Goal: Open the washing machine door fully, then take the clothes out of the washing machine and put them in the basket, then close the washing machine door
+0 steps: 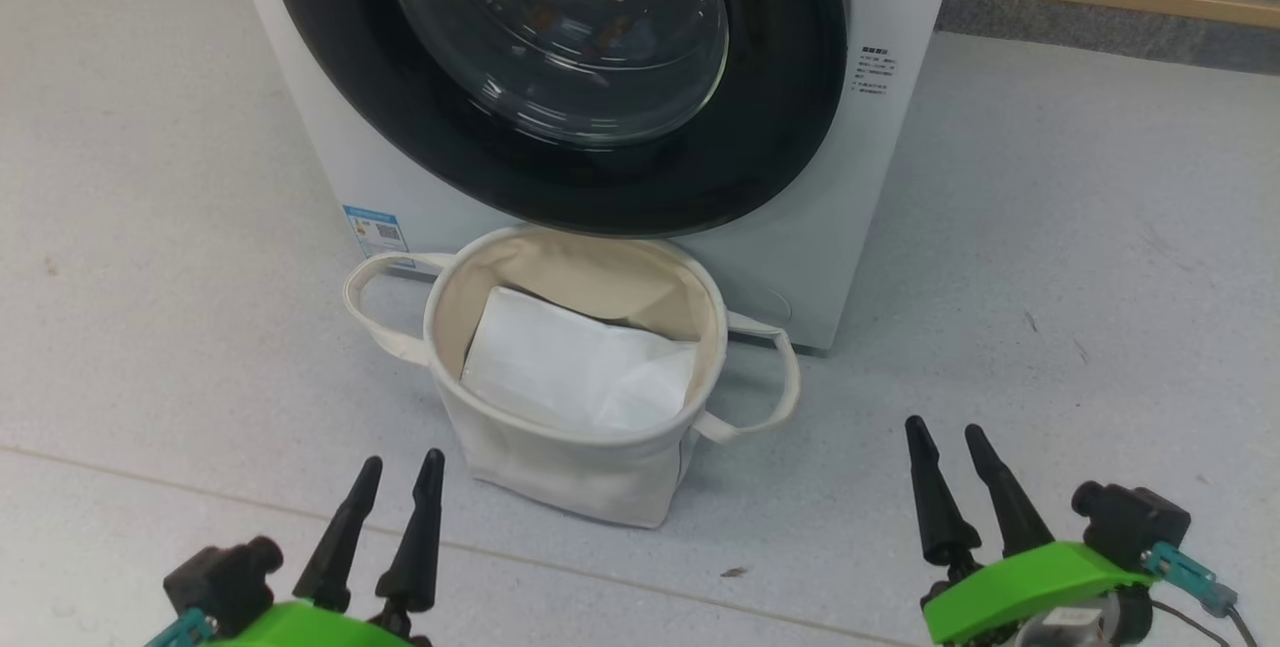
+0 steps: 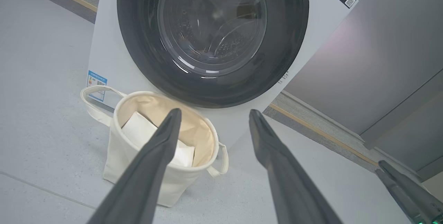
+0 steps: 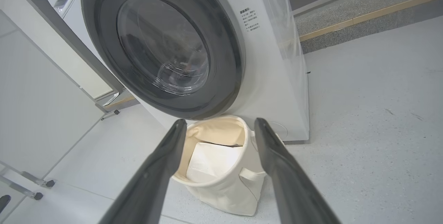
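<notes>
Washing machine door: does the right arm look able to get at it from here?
Probably yes. The door faces the robot, shut; the right pincer is open and holds nothing, and the basket sits low, below the door's rim.

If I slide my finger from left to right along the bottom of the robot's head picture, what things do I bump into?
left pincer → basket → right pincer
</notes>
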Tool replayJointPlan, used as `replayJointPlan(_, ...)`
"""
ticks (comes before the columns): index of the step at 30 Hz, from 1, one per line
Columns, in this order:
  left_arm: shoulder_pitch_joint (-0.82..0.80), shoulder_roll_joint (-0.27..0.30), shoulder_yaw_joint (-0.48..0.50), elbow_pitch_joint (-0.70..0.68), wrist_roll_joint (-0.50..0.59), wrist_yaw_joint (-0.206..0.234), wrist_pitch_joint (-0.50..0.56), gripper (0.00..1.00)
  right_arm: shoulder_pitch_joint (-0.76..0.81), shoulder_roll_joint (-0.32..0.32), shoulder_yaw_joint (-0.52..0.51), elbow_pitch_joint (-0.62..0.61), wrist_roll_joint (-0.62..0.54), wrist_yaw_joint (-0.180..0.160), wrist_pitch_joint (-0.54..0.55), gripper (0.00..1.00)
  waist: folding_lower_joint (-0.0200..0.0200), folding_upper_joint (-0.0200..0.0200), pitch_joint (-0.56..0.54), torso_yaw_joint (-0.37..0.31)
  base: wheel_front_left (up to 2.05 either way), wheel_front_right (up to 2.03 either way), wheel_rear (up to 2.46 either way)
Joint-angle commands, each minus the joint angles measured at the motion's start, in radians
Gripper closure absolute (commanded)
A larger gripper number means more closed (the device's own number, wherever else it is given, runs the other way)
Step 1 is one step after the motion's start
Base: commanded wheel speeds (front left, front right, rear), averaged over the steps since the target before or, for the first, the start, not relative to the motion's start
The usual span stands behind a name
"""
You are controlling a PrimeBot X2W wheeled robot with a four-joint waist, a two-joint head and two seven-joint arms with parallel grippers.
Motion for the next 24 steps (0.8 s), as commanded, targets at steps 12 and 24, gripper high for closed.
replayJointPlan(12,-0.067,0.045,0.0,-0.051,0.137,-0.006,-0.046,0.0,-0.038,-0.008,0.0,-0.08,-0.203,0.014,-0.044,0.0,0.0,0.0,0.007,0.001,0.0,0.0,0.0)
replayJointPlan(24,-0.077,0.058,-0.006,-0.044,0.247,-0.007,-0.078,0.0,-0.021,-0.009,-0.007,-0.121,-0.344,0.016,-0.071,0.0,0.0,0.0,0.008,-0.007,0.0,0.0,0.0)
